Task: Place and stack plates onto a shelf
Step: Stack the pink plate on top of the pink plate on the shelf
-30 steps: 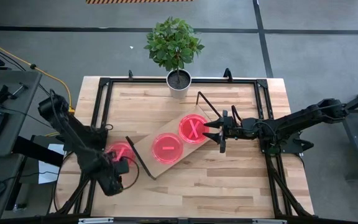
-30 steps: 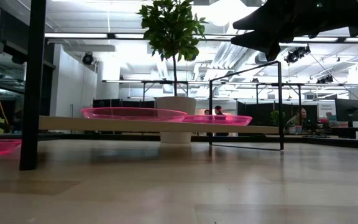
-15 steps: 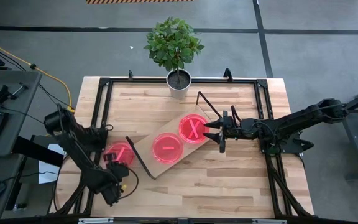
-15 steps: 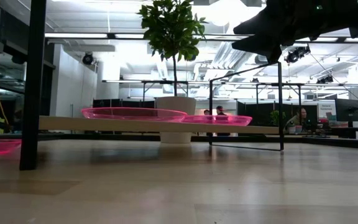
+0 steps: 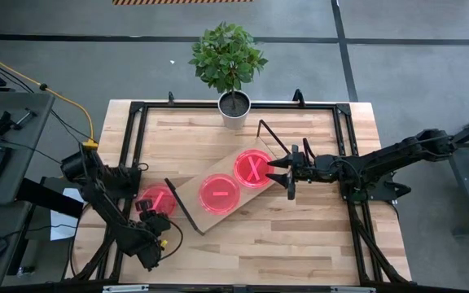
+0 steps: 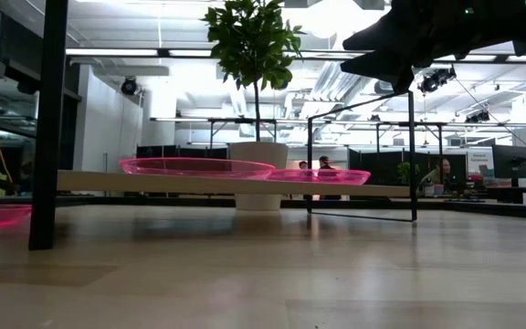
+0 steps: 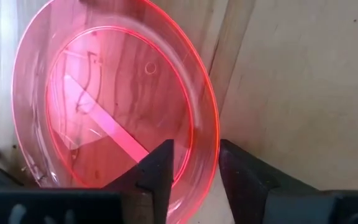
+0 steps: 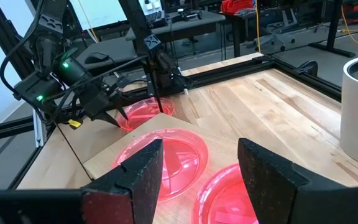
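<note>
Straddling the rim of the loose plate (image 7: 104,106), the left gripper (image 7: 194,168) had its jaws spread, one finger inside the rim and one outside, not yet clenched on it. That plate lay flat on the tabletop (image 5: 300,220) just off the shelf's (image 5: 187,189) left end, near the table's left edge. To do the pickup well, the jaws probably needed to close squarely on the raised rim, then lift level so the thin plastic would not slip. The shelf's long axis ran diagonally, from near-left toward the plant pot (image 5: 234,110) side, carrying two plates (image 5: 218,195) (image 5: 253,169) side by side. The right gripper (image 5: 282,172) waited beside the far plate, jaws apart and empty.
</note>
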